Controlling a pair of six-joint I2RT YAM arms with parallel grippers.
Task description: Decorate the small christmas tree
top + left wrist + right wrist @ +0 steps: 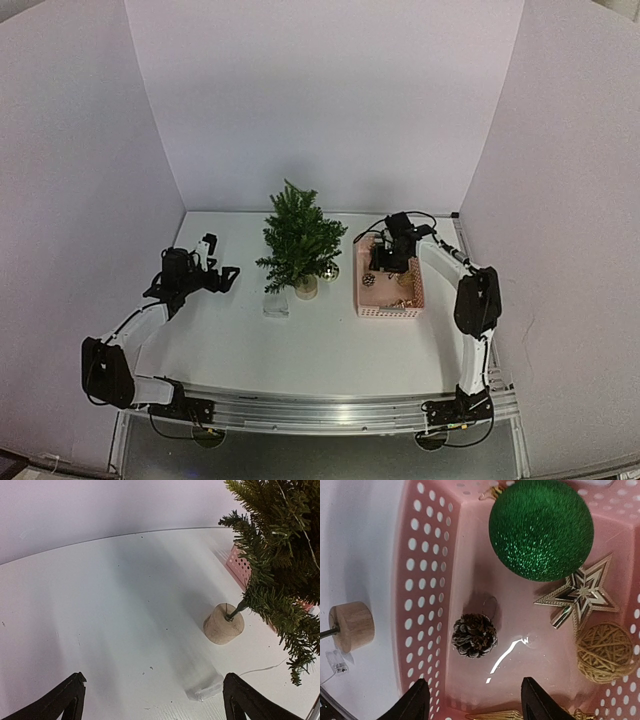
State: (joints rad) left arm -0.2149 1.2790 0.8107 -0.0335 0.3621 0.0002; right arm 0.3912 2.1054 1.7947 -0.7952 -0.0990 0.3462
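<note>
Right wrist view puts my right hand (476, 694) nearest. It is released, its two dark fingers apart with nothing between them, hanging inside the pink basket (422, 580). Just beyond the fingers, toward 12 o'clock, lies a pinecone (474, 635) with a thin wire loop. At 2 o'clock from it sits a gold star (580, 597), at 3 o'clock a woven gold ball (606, 652), and farthest off, at 1 o'clock, a green glitter ball (541, 527). I judge I'm at the picking step, choosing an ornament, and the pinecone is the one best lined up. The next move calls for lowering until the fingers straddle the cone, closing gently, lifting clear of the basket wall and carrying it to a branch. My left hand (154, 692) is released too, fingers spread wide over the worktop (100, 605), with a small clear packet (202, 687) just ahead at 1 o'clock. From above, the small christmas tree (298, 240) stands upright on its pale round base mid-worktop, with the basket just beside it at 3 o'clock and the left hand at 9 o'clock. I see only a shiny gold ball hung on its branches, though small pieces would be hard to make out, so the task looks barely begun. No brand, label or writing is readable anywhere.
</note>
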